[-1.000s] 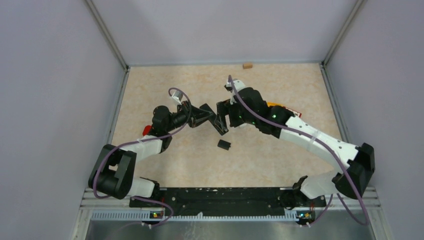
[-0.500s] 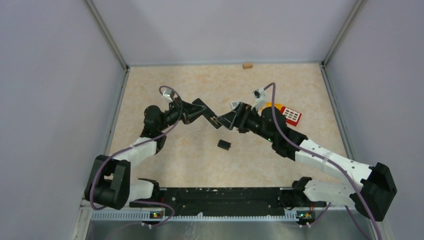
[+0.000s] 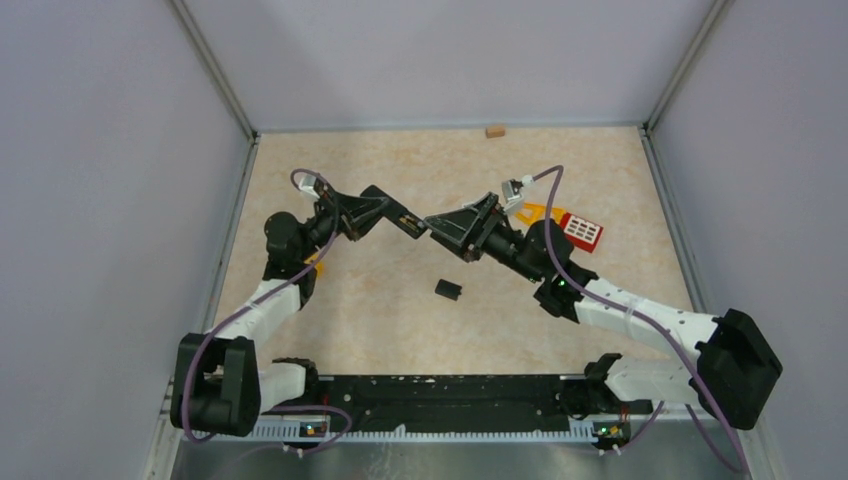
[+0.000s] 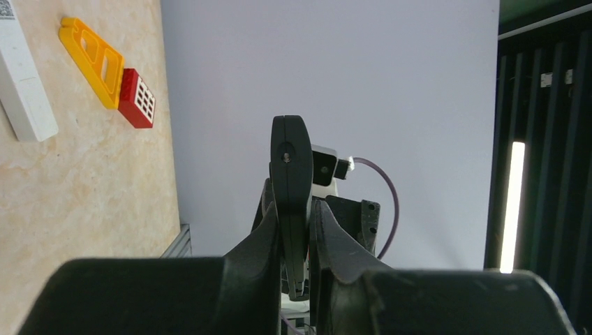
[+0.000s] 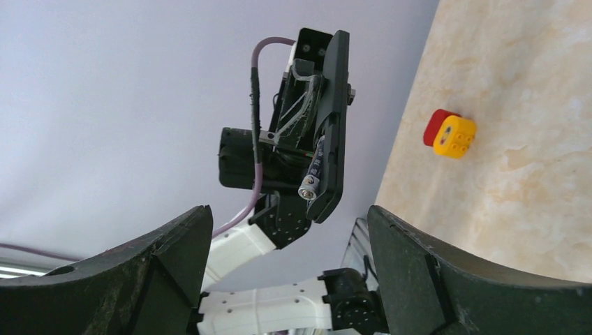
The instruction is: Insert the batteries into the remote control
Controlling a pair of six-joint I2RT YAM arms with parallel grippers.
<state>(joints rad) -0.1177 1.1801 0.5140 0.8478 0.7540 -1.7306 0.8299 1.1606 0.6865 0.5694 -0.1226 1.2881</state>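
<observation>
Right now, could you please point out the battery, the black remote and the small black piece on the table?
battery (image 5: 313,171): right wrist view, its dark body.
black remote (image 5: 338,70): right wrist view, upper side edge.
small black piece (image 3: 448,289): top external view, its centre.

Battery (image 5: 312,176) in black remote (image 5: 336,105), aloft

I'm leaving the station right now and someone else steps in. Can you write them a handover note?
Left gripper: shut on the black remote, held up off the table.
Right gripper: open, empty, facing the remote.
One battery lies in the remote's open back; no other batteries show.
A small black piece lies loose on the table.
Done: one battery apparently placed.
To do: check its seating, find and load the rest.
</observation>
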